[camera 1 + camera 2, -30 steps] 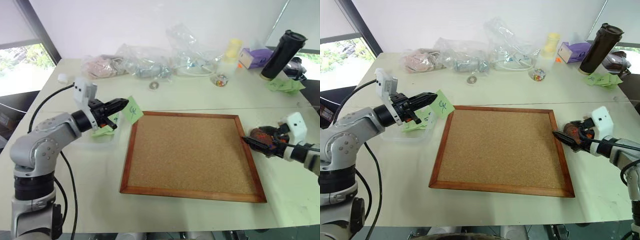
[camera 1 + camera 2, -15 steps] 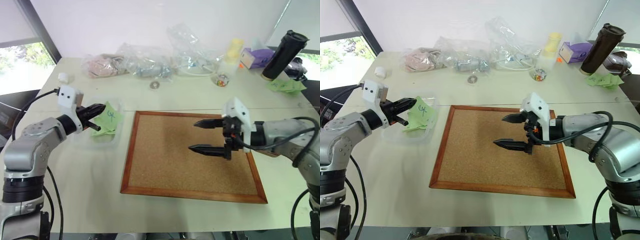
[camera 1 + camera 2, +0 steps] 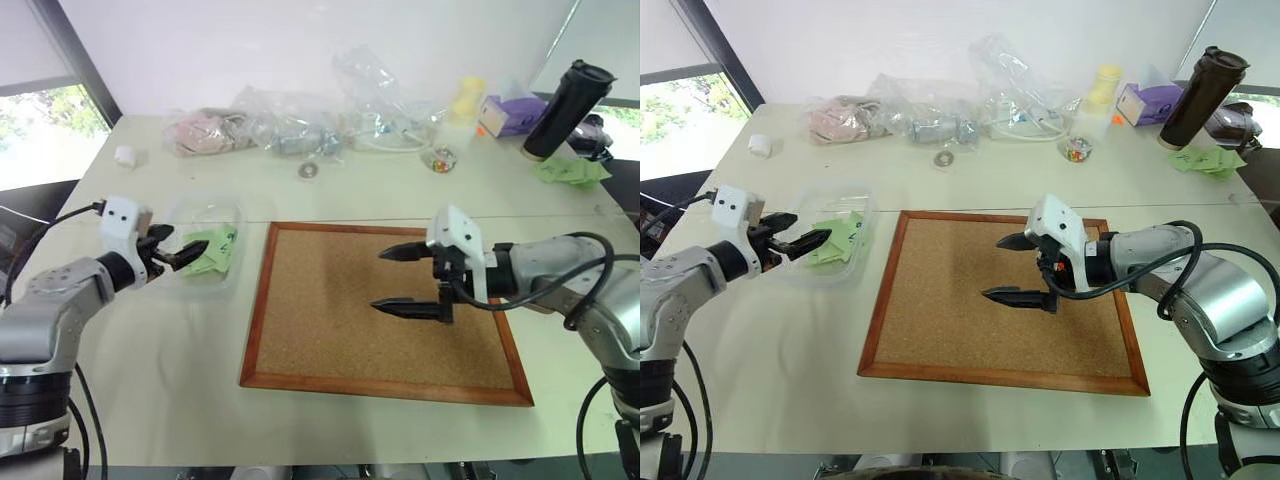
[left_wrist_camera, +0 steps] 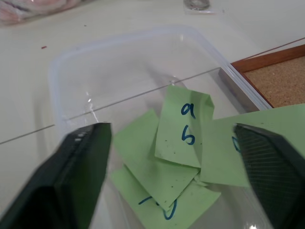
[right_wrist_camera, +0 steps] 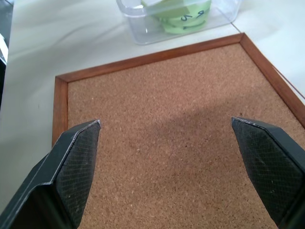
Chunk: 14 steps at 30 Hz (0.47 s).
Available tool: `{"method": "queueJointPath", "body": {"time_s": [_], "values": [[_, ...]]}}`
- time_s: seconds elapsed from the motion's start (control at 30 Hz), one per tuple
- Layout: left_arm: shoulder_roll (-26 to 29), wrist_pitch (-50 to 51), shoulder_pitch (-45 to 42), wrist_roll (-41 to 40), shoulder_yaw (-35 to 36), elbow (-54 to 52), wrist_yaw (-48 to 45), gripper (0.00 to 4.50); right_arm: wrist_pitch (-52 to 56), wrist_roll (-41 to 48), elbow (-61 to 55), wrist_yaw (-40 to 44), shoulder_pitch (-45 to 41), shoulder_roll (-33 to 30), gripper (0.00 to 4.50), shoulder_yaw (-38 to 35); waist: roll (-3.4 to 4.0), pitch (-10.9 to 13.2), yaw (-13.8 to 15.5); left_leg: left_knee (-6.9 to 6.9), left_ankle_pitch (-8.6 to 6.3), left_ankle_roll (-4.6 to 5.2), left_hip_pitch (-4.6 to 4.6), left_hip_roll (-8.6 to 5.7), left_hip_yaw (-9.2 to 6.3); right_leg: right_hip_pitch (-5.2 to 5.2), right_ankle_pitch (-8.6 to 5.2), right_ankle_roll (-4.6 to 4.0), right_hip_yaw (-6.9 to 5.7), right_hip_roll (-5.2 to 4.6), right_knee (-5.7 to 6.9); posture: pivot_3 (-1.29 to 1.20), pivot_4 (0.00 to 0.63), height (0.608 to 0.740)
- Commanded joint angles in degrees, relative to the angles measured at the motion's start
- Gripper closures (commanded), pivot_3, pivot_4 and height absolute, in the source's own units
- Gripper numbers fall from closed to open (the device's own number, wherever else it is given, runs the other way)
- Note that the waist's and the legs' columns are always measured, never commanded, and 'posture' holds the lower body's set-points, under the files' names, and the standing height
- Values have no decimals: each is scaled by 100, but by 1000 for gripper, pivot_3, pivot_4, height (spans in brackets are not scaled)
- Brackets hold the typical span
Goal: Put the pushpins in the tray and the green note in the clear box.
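Observation:
The clear box (image 3: 200, 203) sits just left of the cork board (image 3: 330, 330) and holds several green notes. The green note (image 4: 248, 148) with dark writing lies on top of them, on the side nearest the board. My left gripper (image 3: 178, 248) is open at the box's left rim, its fingers apart on either side of the notes and holding nothing. My right gripper (image 3: 378, 281) hangs open and empty over the middle of the cork board, pointing left. The tray and the pushpins are in view.
Crinkled plastic bags (image 3: 290, 125) line the back of the table, with a small jar (image 3: 440, 158) and a purple tissue box (image 3: 515, 110) beside them. A dark tumbler (image 3: 565, 110) and crumpled green papers (image 3: 570, 170) are at the back right.
My left gripper opened and let go of the green note, which now lies in the clear box, and drew back to the left. My right arm swung in from the board's right edge to over its middle.

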Motion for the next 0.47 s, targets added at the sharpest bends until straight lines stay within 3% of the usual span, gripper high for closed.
{"method": "queueJointPath", "body": {"time_s": [0.03,0.2,0.47], "values": [[199,-117,-38,-78,295,-101,-195,26,-94,-2,-50,67,-66,-15,0,-98,0,0,-5,0,0,0,0,0,0,0,0,0,0,0,0,0,150,740],[323,352,-137,-891,433,-762,-761,26,-163,-126,-8,147,-33,-102,0,-106,0,0,0,0,0,0,-1,0,0,0,0,0,0,0,0,0,150,740],[489,784,-113,-1593,-91,-1859,-1348,26,-242,-178,36,284,149,-349,0,-378,3,2,-10,-3,0,0,1,1,0,0,0,0,1,0,0,0,150,740]]}}
